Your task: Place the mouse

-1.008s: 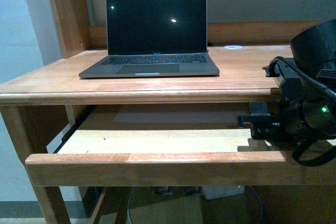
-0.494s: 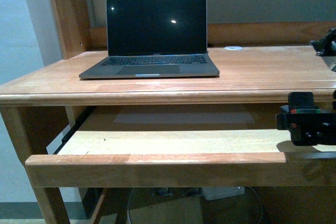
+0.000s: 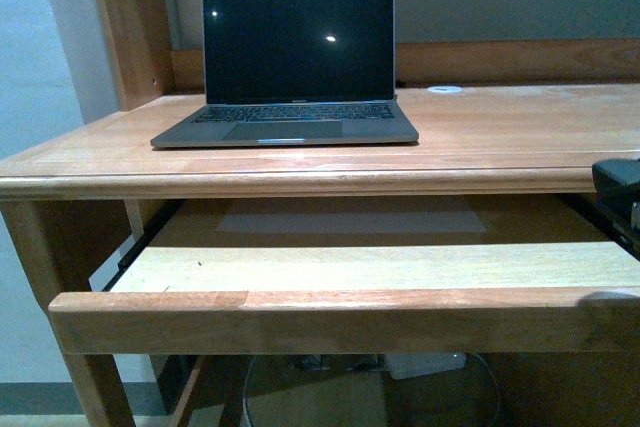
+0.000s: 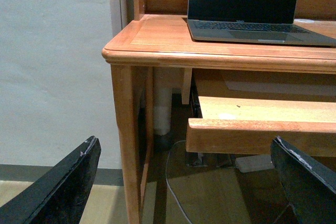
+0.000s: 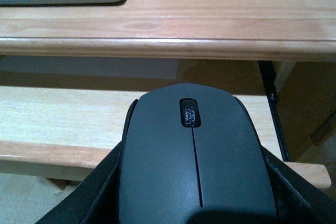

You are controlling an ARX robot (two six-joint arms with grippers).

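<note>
The mouse (image 5: 194,166) is black and domed, with a scroll wheel on top, and fills the near part of the right wrist view. My right gripper (image 5: 195,187) is shut on it, a black finger pressed against each of its sides. It hangs in front of the desk's pull-out shelf (image 5: 58,116), below the desk top (image 5: 210,19). In the front view only a black part of the right arm (image 3: 620,197) shows, at the right edge. My left gripper (image 4: 181,182) stands open with nothing between its fingers, low beside the desk's left leg (image 4: 126,140).
An open laptop (image 3: 297,57) with a dark screen stands on the desk top (image 3: 500,137), with a small white disc (image 3: 445,90) behind it to the right. The pull-out shelf (image 3: 300,302) sticks out toward me. A white adapter (image 4: 254,162) and a cord (image 4: 173,192) lie on the floor beneath.
The right arm has swung out to the right. A second ago it filled the right side of the front view; now only a small black part shows at the edge.
</note>
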